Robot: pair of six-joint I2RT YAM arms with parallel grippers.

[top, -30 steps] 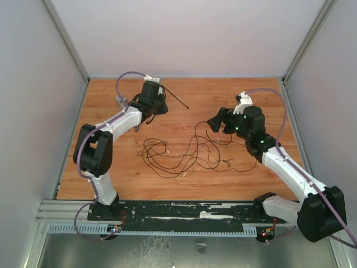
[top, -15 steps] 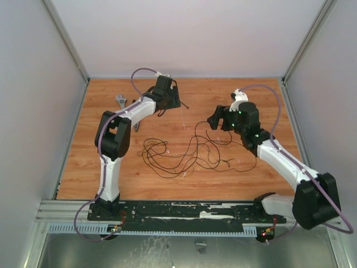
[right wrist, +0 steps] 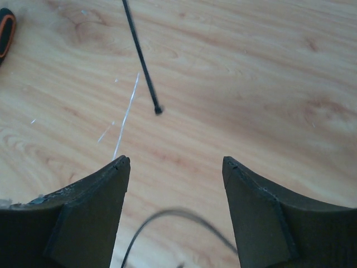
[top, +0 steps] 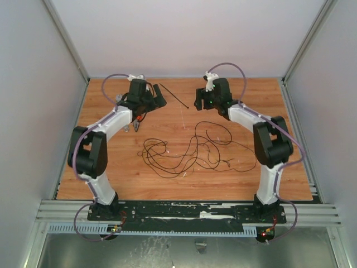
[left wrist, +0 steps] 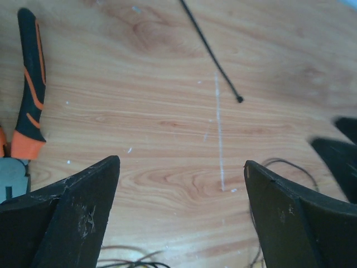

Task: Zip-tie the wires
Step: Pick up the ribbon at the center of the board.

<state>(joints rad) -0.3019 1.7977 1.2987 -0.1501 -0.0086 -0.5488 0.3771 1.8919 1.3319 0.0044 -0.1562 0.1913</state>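
The zip tie [top: 174, 96] lies flat and free on the wooden table near the far edge, a straight black strip with its head end toward the middle. My left gripper [top: 158, 100] hovers just left of it, open and empty. My right gripper [top: 199, 102] hovers just right of it, open and empty as well. In the left wrist view the zip tie [left wrist: 215, 56] lies ahead of my open left gripper [left wrist: 181, 162]. Seen from the right wrist, the zip tie [right wrist: 142, 61] lies ahead and left of my right gripper [right wrist: 175, 161]. The wires [top: 187, 151] sprawl in loose loops mid-table.
Orange-and-black pliers [top: 136, 119] and a grey wrench [top: 119, 100] lie under the left arm; the pliers [left wrist: 30, 84] show at the left of the left wrist view. A wire loop [right wrist: 184, 215] lies below the right fingers. Grey walls enclose the table.
My left gripper moved over the zip tie, which still lies on the table, then drew back left. My right arm swung to the far middle, beside the zip tie.
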